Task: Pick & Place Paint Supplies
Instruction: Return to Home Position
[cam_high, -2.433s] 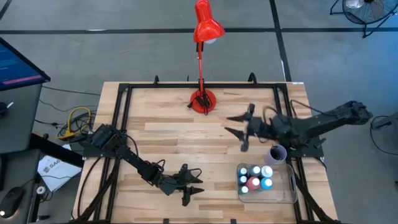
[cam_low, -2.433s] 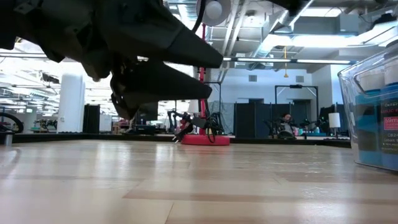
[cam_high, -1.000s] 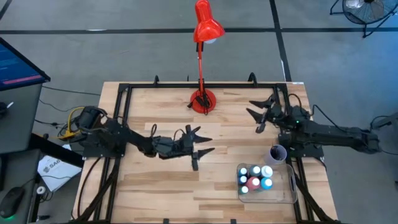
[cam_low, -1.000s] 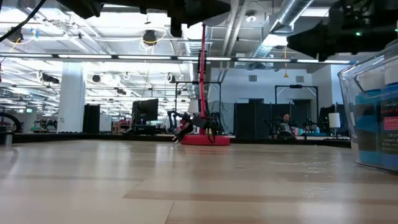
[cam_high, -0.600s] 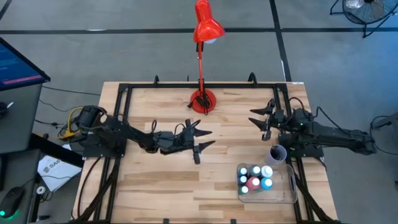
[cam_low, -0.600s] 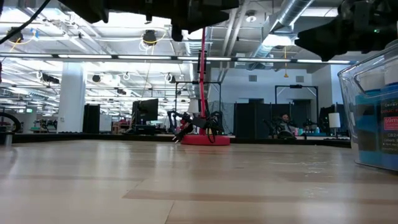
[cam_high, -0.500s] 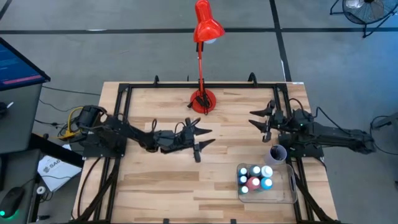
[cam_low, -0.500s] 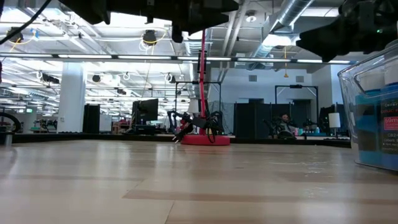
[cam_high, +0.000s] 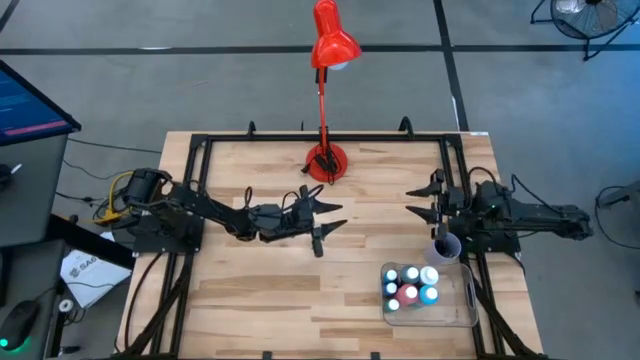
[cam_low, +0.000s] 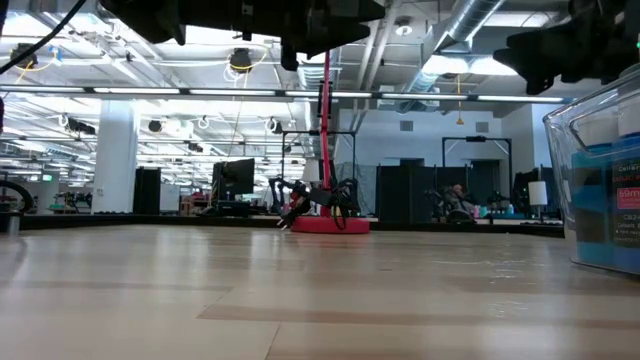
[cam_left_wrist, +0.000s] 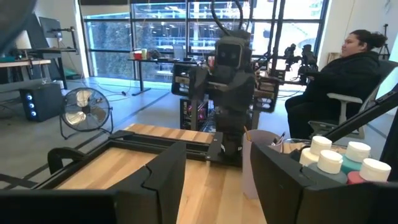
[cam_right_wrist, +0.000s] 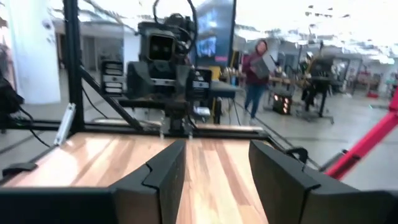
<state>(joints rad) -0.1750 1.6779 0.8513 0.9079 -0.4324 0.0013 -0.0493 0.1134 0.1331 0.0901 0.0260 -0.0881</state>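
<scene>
Both arms have pulled back. The left gripper (cam_high: 322, 224) has risen from the table's front edge to mid-table, and the right gripper (cam_high: 416, 202) has retracted toward its base. Each has its fingers spread and holds nothing. Just beside the right gripper stands the purple cup (cam_high: 446, 246), with paintbrush tips (cam_left_wrist: 280, 139) at its rim. Past it, the paint bottles (cam_high: 410, 284) sit packed in the clear bin (cam_high: 470, 305), well apart from the left gripper. Homing looks nearly done. Fold each arm slowly, keeping the right wrist clear of the cup.
</scene>
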